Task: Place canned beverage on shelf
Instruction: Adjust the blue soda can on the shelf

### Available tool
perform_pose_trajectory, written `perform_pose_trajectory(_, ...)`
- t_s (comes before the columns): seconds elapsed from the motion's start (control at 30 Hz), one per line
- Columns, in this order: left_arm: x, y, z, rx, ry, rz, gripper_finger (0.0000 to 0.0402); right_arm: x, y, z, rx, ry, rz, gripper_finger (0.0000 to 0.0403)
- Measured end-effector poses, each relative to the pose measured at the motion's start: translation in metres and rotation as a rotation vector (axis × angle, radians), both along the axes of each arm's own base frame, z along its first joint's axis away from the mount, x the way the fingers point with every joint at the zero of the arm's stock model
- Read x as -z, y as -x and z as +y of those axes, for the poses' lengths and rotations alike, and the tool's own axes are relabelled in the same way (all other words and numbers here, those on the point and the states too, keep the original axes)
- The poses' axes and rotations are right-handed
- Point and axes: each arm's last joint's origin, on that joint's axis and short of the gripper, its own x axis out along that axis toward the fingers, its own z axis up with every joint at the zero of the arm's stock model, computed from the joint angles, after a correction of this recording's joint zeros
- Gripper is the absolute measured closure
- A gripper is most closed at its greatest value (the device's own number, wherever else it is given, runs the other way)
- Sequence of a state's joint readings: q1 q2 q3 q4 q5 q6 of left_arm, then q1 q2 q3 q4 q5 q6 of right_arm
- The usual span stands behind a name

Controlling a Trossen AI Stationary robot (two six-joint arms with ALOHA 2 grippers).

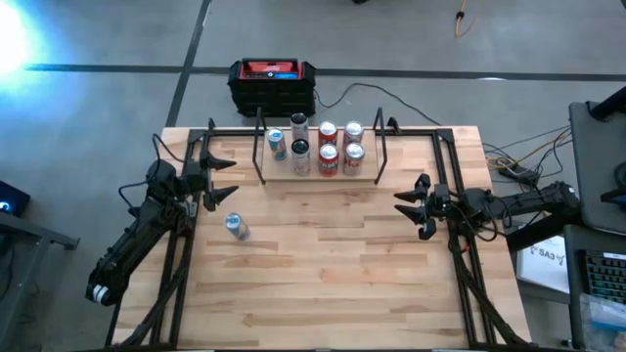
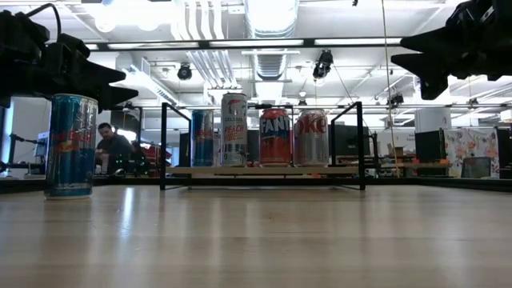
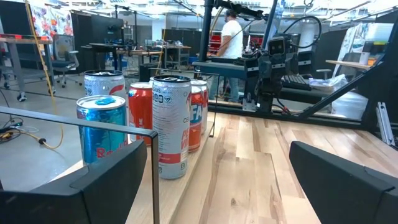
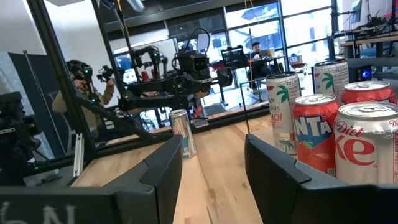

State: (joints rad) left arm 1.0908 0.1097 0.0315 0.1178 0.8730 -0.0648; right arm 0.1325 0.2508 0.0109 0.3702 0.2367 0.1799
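My left gripper (image 1: pixel 227 177) hangs in the left-centre of the high view with its fingers spread apart and nothing between them, aimed across the table from just above the lone blue can (image 1: pixel 235 227), which stands upright on the bare tabletop (image 1: pixel 333 284) at lower left of centre; I judge I sit here because that can is the next one to fetch and it is the nearest thing on my side. My right gripper (image 1: pixel 409 207) waits at the right-centre of that view, fingers likewise parted and empty, pointing inward, probably kept clear so it does not crowd the shelf (image 1: pixel 319 178). The shelf lies in the upper middle of the frame, its black rod uprights at both ends, and I count seven cans on it in two rows: a blue one (image 1: pixel 278 145) at the left end, two tall pale ones (image 1: pixel 300 156) beside it, and a red-and-silver group (image 1: pixel 339 147) of four toward the right end. With the one loose can, that makes eight cans in all. A black-and-red box (image 1: pixel 273 85) sits beyond the table's far edge, at upper centre.
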Motion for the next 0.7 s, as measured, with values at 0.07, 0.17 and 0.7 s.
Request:
perform_pose_trajectory(0.07,0.0000,0.0000,0.0000,0.000,0.000,0.000,0.0022,0.0000,0.0000,0.0000,0.000,0.000,0.000,0.0245)
perform_pose_trajectory(0.17,0.0000,0.0000,0.0000,0.000,0.000,0.000,0.0022,0.0000,0.0000,0.0000,0.000,0.000,0.000,0.0245)
perform_pose_trajectory(0.7,-0.0050,0.0023,0.0060,-0.231,-0.039,-0.038,0.0022,0.0001,0.0000,0.0000,0.001,0.000,0.000,0.0245)
